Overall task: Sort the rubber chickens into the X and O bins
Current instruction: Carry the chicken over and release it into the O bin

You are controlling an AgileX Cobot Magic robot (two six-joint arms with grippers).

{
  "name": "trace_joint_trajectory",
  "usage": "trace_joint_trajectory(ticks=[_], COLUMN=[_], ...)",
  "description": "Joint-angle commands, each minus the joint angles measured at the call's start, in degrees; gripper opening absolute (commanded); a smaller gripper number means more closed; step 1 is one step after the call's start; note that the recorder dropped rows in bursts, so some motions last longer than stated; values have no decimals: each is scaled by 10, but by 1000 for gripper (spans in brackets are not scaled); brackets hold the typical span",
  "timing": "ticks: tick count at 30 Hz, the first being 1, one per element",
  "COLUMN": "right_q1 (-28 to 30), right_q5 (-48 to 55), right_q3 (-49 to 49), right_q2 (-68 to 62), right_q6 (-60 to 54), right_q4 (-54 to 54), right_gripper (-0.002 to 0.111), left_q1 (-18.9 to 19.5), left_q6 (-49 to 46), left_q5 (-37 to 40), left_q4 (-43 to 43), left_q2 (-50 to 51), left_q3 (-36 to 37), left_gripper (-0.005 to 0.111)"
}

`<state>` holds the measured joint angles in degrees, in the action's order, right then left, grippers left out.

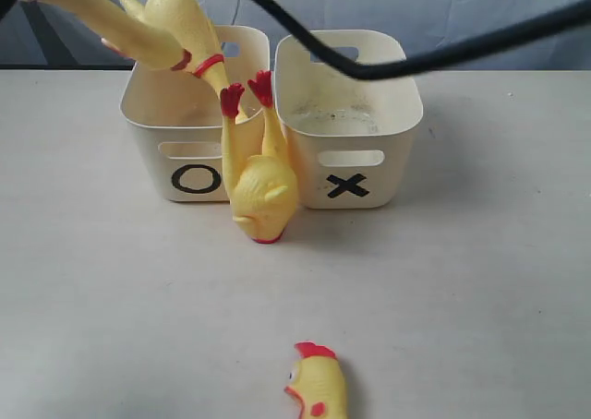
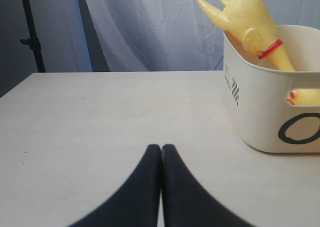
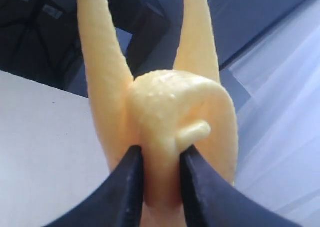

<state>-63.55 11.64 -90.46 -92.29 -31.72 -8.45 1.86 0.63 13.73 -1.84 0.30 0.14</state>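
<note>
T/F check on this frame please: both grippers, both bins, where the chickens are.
1. The left gripper is shut, with nothing in it. True.
2. The X bin holds a chicken. False: none shows in it; the banded chicken sticks out of the O bin.
3. The right gripper is shut on a yellow chicken. True.
4. The small chicken lies in a bin. False: it lies on the table.
5. A head-down chicken rests at the bins' fronts. True.

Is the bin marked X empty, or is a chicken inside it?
Empty: the X bin shows only its bare floor in the exterior view; no chicken lies in it.
</note>
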Motion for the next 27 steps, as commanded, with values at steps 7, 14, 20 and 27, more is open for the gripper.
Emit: trace_joint_trajectory(ticks=[7,14,20,27], right_q1=[117,169,212,199], right_q5=[-138,-121,-70,-122], right_q3=[-2,-2,-2,-2], right_q2=[-114,-176,-218,-216], right_q6=[6,3,7,7], right_q4=[74,70,112,138], right_gripper=[-1,-1,3,67], left_q1=[-2,-2,-2,-2], left_q6=[2,2,2,2], left_q5=[0,0,0,0], left_q4=[-1,-1,-1,-1], left_q2=[-3,-3,-3,-3], left_q3=[-1,-1,-1,-1], left_gripper=[0,0,0,0])
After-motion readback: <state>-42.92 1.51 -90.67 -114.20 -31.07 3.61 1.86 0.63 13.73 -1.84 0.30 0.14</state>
